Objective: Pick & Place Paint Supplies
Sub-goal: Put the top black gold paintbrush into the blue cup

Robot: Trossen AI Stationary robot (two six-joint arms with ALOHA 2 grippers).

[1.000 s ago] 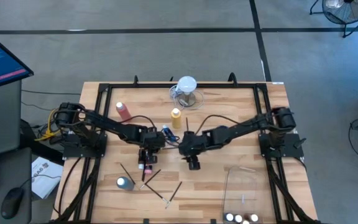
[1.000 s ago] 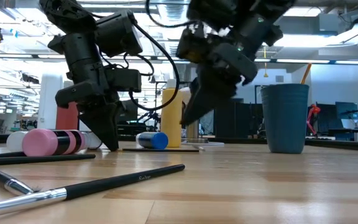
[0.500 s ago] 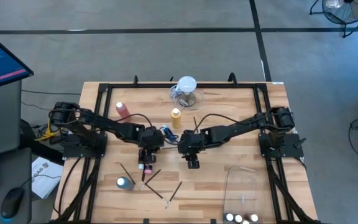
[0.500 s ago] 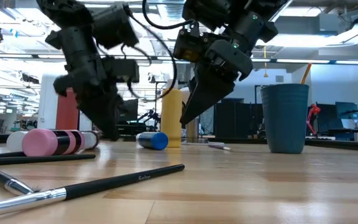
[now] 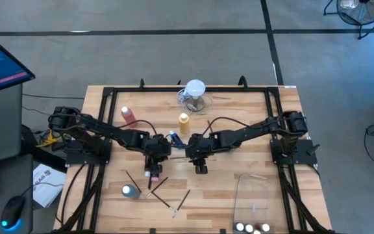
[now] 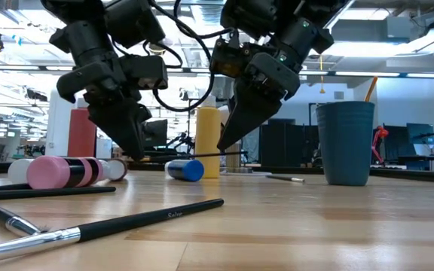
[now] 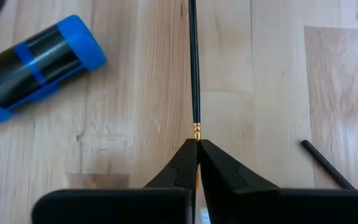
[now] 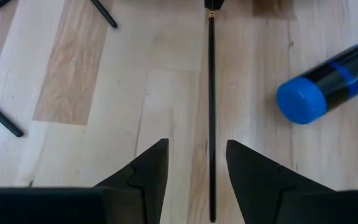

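At mid-table in the high view, the left gripper [image 5: 156,151] and right gripper [image 5: 195,151] face each other near a blue bottle [image 5: 174,138]. In the low view, a thin paintbrush [image 6: 202,154] hangs level between them above the wood. The left wrist view shows the left fingers [image 7: 182,171] pinching its ferrule end. In the right wrist view, the right fingers [image 8: 148,168] stand spread around the handle.
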